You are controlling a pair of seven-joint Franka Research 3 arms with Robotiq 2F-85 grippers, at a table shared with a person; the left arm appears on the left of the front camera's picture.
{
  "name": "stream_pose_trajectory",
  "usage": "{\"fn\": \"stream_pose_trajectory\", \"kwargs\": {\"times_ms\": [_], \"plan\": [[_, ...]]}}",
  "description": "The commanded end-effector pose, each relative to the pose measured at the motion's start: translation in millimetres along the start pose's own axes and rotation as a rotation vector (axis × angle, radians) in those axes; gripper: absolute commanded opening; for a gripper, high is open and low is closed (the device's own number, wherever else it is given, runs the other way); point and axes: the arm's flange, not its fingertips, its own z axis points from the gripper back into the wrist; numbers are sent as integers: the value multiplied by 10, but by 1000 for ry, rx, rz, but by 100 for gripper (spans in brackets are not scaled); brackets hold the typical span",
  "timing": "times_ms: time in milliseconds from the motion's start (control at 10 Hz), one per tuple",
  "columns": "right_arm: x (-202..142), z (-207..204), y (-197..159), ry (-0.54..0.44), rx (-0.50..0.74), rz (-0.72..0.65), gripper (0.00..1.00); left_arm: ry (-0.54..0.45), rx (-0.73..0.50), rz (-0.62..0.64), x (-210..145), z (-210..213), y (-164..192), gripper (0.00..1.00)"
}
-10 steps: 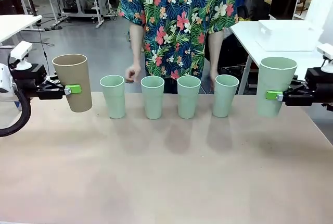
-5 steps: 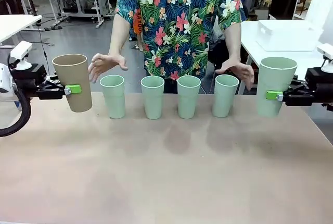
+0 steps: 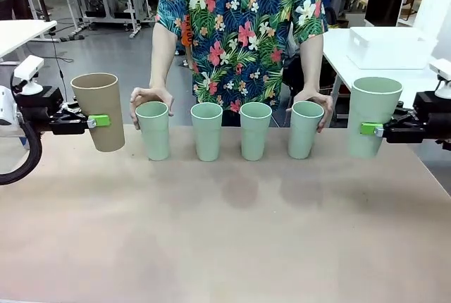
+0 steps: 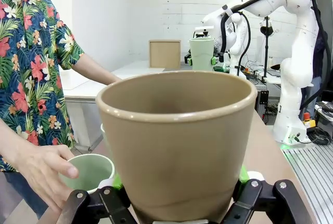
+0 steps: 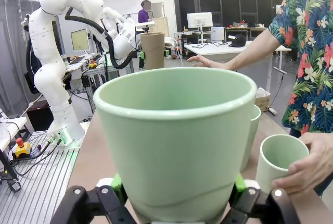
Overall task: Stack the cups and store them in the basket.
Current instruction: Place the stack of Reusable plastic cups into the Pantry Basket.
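Front view, nearest you: your left gripper (image 3: 99,121) is clamping the tan cup (image 3: 99,102) upright at the left edge of the table (image 3: 225,232). Your right gripper (image 3: 368,128) is clamping a green cup (image 3: 373,106) upright at the right edge. Between them, four green cups (image 3: 206,131) are standing in a row, apart from one another. The person's hands (image 3: 150,97) are gripping the two end cups. Farthest off, the white basket (image 3: 390,47) is sitting on a side table (image 3: 416,77).
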Motion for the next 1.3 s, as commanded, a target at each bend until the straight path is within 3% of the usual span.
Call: {"fn": "stream_pose_trajectory", "kwargs": {"times_ms": [0,1200], "plan": [[24,0,-7,-1,1,9,85,-2,-3,-7,35,-7,3,85],[24,0,-7,-1,1,9,85,-2,-3,-7,35,-7,3,85]]}}
